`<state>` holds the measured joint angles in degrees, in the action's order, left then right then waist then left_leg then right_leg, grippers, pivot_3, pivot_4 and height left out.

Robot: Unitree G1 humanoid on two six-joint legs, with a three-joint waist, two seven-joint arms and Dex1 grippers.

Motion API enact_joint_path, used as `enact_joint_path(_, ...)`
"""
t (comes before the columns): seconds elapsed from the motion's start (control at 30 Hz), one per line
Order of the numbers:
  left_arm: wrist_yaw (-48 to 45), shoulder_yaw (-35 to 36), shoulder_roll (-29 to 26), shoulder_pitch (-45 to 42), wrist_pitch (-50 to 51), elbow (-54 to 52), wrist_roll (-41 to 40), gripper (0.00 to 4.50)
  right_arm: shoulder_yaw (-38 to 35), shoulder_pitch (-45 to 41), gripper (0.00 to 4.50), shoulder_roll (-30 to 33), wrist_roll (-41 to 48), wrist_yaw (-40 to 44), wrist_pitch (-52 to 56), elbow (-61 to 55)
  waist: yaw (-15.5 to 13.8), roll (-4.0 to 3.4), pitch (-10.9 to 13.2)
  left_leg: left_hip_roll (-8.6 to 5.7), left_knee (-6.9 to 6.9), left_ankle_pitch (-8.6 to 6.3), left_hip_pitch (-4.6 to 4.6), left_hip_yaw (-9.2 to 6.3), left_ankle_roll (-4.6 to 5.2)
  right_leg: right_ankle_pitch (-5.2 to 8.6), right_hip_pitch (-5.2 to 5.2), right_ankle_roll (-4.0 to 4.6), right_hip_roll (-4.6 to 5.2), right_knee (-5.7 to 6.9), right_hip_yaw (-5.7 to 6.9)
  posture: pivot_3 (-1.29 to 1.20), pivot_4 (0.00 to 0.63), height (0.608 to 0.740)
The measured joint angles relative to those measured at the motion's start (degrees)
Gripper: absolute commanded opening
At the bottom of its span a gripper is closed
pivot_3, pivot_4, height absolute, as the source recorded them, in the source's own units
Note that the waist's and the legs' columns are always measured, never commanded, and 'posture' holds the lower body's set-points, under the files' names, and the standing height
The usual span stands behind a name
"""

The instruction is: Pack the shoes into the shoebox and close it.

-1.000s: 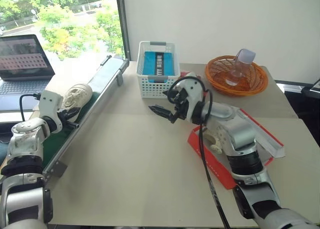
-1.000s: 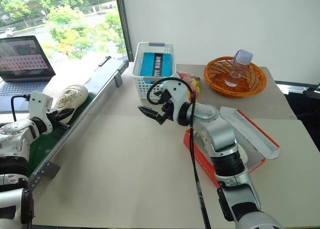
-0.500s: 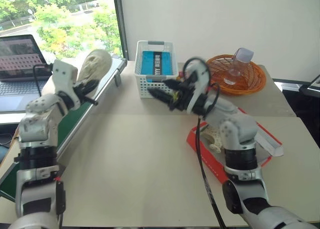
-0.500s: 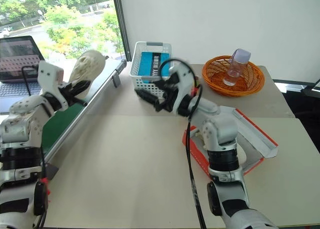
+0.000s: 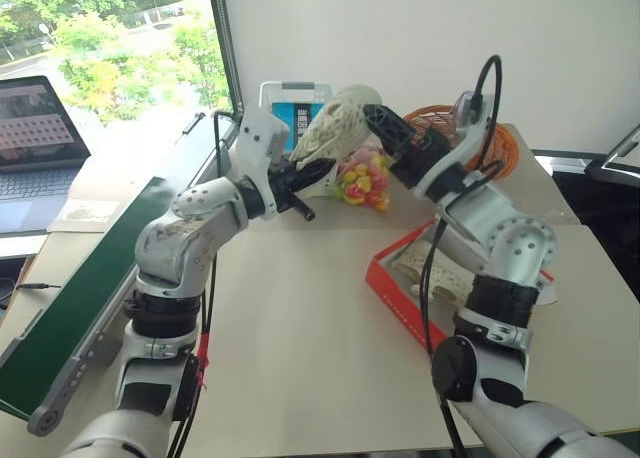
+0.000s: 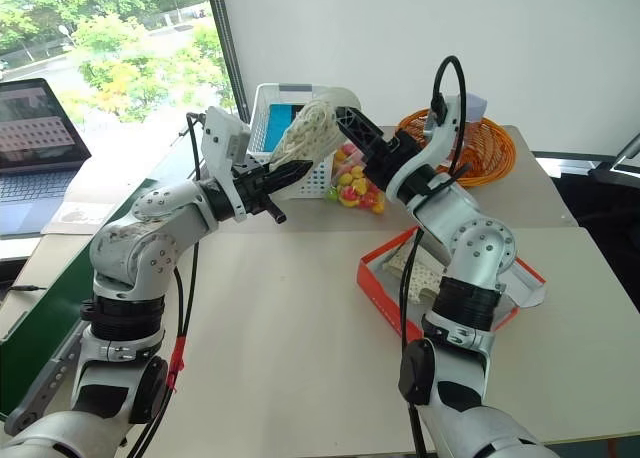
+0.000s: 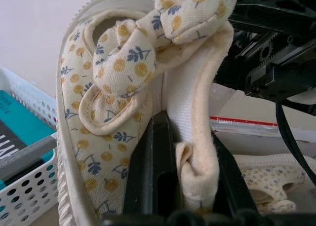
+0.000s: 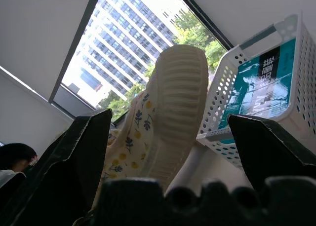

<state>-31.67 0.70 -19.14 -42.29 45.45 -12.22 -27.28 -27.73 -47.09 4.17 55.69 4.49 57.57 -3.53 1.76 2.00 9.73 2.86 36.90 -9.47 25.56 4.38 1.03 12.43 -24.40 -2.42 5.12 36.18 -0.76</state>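
— What is your left side doing?

— My left gripper (image 5: 300, 176) is pinching the heel edge of a cream fabric shoe with small yellow-and-blue flowers and a bow (image 5: 338, 126), lifting it in the air over the beige table (image 5: 290, 318). My two black fingers (image 7: 150, 171) are pressing tight on that edge, one on each side of it.

— And the right side?

— My right gripper (image 5: 385, 128) is reaching toward the same shoe's toe, its fingers (image 8: 79, 152) spreading wide, the ribbed sole sitting between them; whether they are touching it, I cannot tell.

— Where is the other shoe?

— The second cream shoe (image 5: 432, 274) is lying inside the shallow red cardboard shoebox (image 5: 395, 288), which is standing open on the table under my right arm. A white plastic lattice basket (image 6: 262, 118) is sitting behind the lifted shoe.
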Motion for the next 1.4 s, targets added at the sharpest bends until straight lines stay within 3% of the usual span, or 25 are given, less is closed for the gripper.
enact_joint_path(0.37,0.57,-1.10,1.70,-1.38,0.99,-0.33,-1.26,0.02,1.50,0.72,4.50,1.11,1.91,-2.63,-0.30,-0.85,-0.19,0.00,0.00,-0.02,0.00,0.00,0.05,-0.03,0.01,0.01,0.00,-0.03,0.01,-0.07,0.01,0.00,0.150,0.740)
enact_joint_path(0.5,0.95,-1.42,2.38,-1.45,1.38,-0.37,-1.99,0.00,2.08,0.72,3.44,1.21,1.91,-2.48,-1.50,-0.85,-0.22,0.00,0.00,-0.02,0.00,0.00,0.06,-0.04,0.01,0.01,0.00,-0.03,0.01,-0.09,0.01,0.00,0.150,0.740)
enact_joint_path(0.73,1.40,-1.93,2.46,-1.41,2.54,-1.04,-2.28,0.00,2.57,0.68,1.00,1.19,2.01,-2.22,-3.37,-0.40,-0.19,0.00,0.00,-0.02,0.00,0.00,0.05,-0.04,0.01,0.01,0.00,-0.03,0.00,-0.08,0.01,0.00,0.150,0.740)
enact_joint_path(0.83,0.93,-2.10,1.33,-0.93,3.51,-2.29,-2.51,0.00,3.28,0.67,0.54,1.19,2.09,-2.20,-3.37,-0.20,-0.12,-0.01,0.00,-0.02,-0.01,0.00,0.05,-0.04,0.01,0.01,-0.01,-0.03,0.01,-0.09,0.00,0.00,0.150,0.740)
enact_joint_path(0.87,0.68,-2.11,0.69,-0.44,3.61,-2.93,-2.68,0.87,3.72,0.67,0.50,1.19,2.40,-2.20,-3.36,-0.04,-0.05,-0.01,0.01,-0.02,-0.01,0.00,0.05,-0.04,0.01,0.01,-0.01,-0.03,0.00,-0.09,0.00,0.00,0.150,0.740)
enact_joint_path(1.03,-3.35,-3.42,-2.37,1.07,5.37,-4.79,-4.72,2.61,3.81,0.59,0.41,2.99,3.05,-2.98,-3.37,0.40,-0.42,-0.01,0.01,-0.02,0.00,0.00,0.07,-0.05,0.01,0.01,0.00,-0.03,0.02,-0.09,0.02,0.00,0.150,0.740)
enact_joint_path(1.27,-8.45,-3.43,-6.47,0.84,5.62,-5.92,-6.71,2.62,4.94,-2.38,0.39,9.75,3.35,-3.08,-3.19,0.39,-0.60,-0.12,0.08,-0.02,0.00,0.00,0.09,-0.03,0.01,0.02,-0.05,-0.03,0.02,-0.11,0.00,0.00,0.150,0.740)
enact_joint_path(1.4,-12.62,-3.49,-10.93,0.65,2.77,-3.46,-5.67,2.62,7.16,-12.80,0.39,28.42,0.63,3.02,-0.01,2.14,-1.26,-0.53,0.35,-0.10,-0.01,0.03,0.48,-0.03,0.07,0.06,-0.44,-0.05,0.08,-0.12,0.01,0.00,0.150,0.740)
